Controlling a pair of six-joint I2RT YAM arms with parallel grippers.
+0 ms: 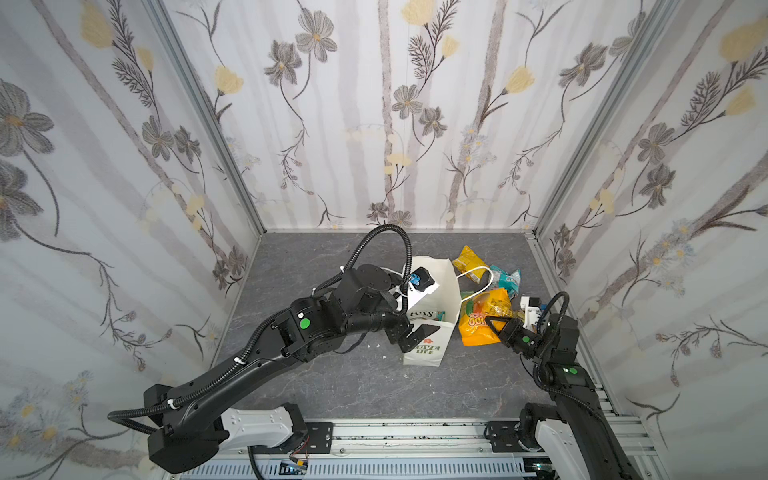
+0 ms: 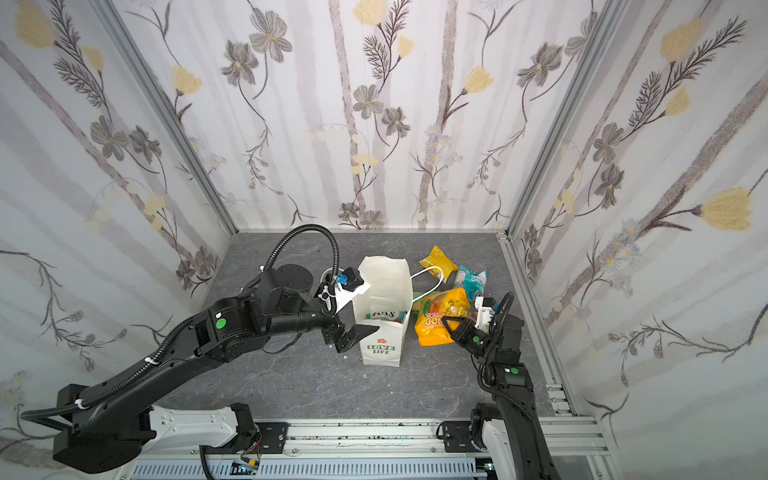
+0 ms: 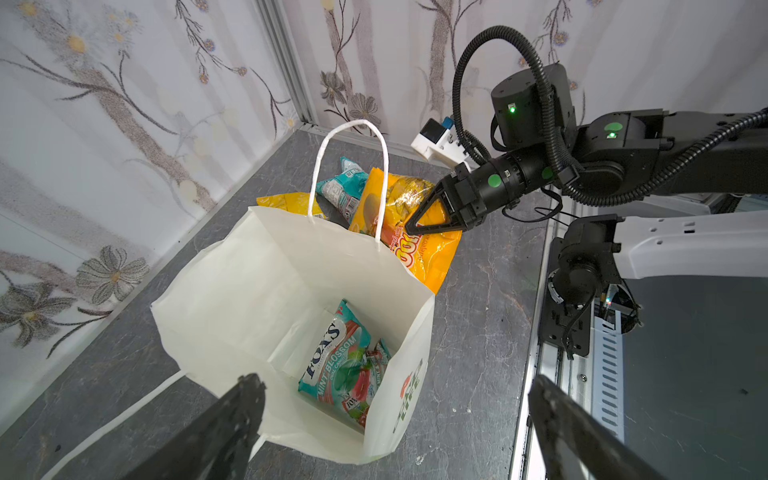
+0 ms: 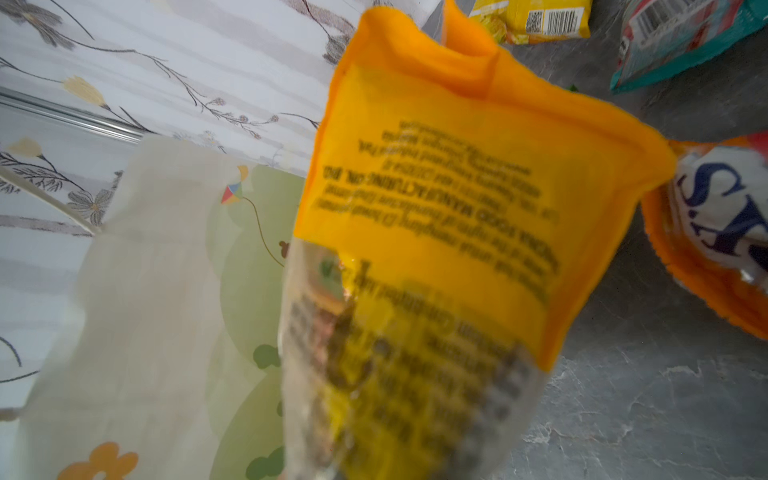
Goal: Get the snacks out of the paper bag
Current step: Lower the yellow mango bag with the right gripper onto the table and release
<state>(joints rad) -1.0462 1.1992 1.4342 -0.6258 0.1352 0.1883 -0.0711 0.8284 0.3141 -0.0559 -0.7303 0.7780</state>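
Note:
The white paper bag (image 1: 432,291) (image 2: 384,286) (image 3: 249,291) stands upright with its mouth open. A teal-and-red snack packet (image 3: 338,365) (image 1: 424,316) lies at its bottom. My left gripper (image 1: 417,338) (image 3: 397,386) hovers wide open at the bag's near rim, holding nothing. To the right of the bag, my right gripper (image 1: 493,322) (image 3: 415,226) is shut on the large orange-yellow pouch (image 1: 478,332) (image 4: 457,187), which fills the right wrist view. A yellow packet (image 1: 469,257) and a teal packet (image 1: 505,280) lie on the floor behind it.
One white cord handle (image 1: 478,278) droops over the bag's right side toward the snacks. An orange packet with a white label (image 4: 715,232) lies beside the held pouch. Floral walls close in on three sides, and a metal rail (image 1: 395,432) runs along the front.

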